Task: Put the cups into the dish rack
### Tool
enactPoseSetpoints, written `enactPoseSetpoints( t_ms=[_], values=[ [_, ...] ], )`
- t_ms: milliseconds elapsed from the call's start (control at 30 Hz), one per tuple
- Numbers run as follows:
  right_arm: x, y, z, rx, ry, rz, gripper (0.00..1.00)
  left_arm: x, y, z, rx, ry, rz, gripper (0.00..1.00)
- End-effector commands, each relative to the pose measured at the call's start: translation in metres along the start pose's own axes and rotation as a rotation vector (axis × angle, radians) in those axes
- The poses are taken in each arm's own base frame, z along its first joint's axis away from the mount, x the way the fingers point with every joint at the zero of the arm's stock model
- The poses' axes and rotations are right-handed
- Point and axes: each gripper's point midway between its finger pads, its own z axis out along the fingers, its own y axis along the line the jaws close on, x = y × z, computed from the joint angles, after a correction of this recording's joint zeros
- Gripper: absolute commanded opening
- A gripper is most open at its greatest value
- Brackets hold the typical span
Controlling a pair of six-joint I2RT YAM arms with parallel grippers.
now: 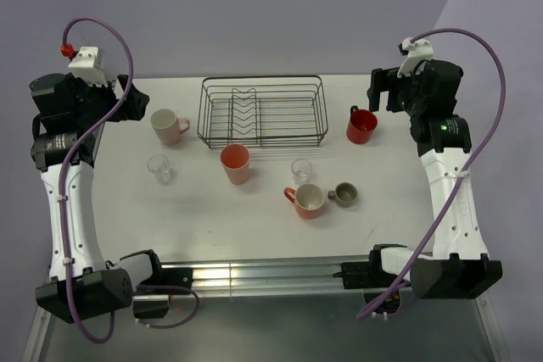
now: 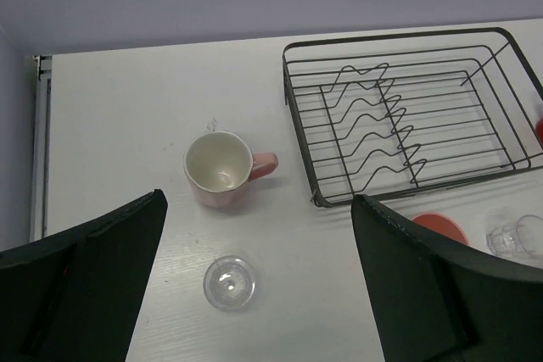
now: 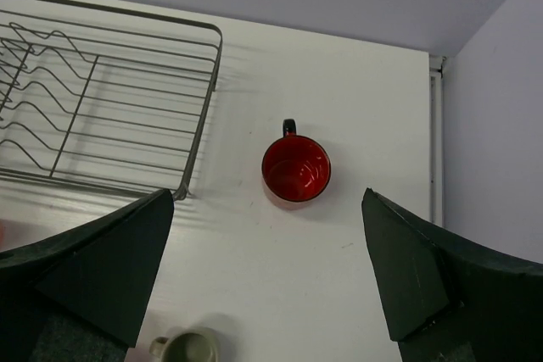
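The black wire dish rack [image 1: 204,116] stands empty at the table's back middle. Several cups stand upright on the table: a pale pink mug [image 1: 168,125], a clear glass [image 1: 159,168], a salmon tumbler [image 1: 235,163], a second clear glass [image 1: 301,170], an orange mug [image 1: 308,200], a grey-olive mug [image 1: 344,194] and a red mug [image 1: 361,125]. My left gripper [image 1: 136,101] is open and empty, held high left of the pink mug [image 2: 219,167] and the glass [image 2: 229,282]. My right gripper [image 1: 379,91] is open and empty, above and behind the red mug [image 3: 295,169].
The rack's plate prongs [image 2: 373,120] sit in its left middle. The table's left edge [image 2: 38,150] and right edge [image 3: 437,142] lie close to each gripper. A metal rail [image 1: 254,277] runs along the near edge between the arm bases.
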Motion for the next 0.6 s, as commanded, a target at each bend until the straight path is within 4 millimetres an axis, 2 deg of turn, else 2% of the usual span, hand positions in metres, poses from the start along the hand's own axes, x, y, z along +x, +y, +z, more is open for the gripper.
enactPoseSetpoints(
  t_ms=[0,167,267,333,367,500,533,567],
  values=[
    [-0.006,-0.008,-0.001,0.039,-0.003,0.022,1.00,-0.013,-0.009,-0.003,0.057,-0.035,0.071,0.99],
    [0.010,-0.020,0.016,0.089,0.097,0.027,1.00,-0.008,-0.010,0.001,0.082,-0.014,0.087,0.99],
    [0.029,-0.027,0.033,0.115,0.181,0.027,1.00,-0.007,-0.010,0.003,0.090,-0.007,0.088,0.99],
    [0.036,-0.031,0.038,0.131,0.225,0.028,1.00,-0.006,-0.011,0.004,0.102,0.001,0.098,0.99],
    [0.046,-0.032,0.047,0.127,0.265,0.028,1.00,-0.003,-0.010,0.005,0.105,0.012,0.097,0.99],
    [0.057,-0.022,0.059,0.060,0.322,0.042,0.96,0.008,-0.008,0.011,0.112,0.061,0.082,0.99],
    [0.057,-0.020,0.061,0.050,0.326,0.050,0.96,0.010,-0.004,0.014,0.094,0.071,0.070,0.99],
    [0.060,-0.020,0.064,0.046,0.338,0.055,0.96,0.016,0.010,0.022,0.039,0.101,0.047,0.99]
  ],
)
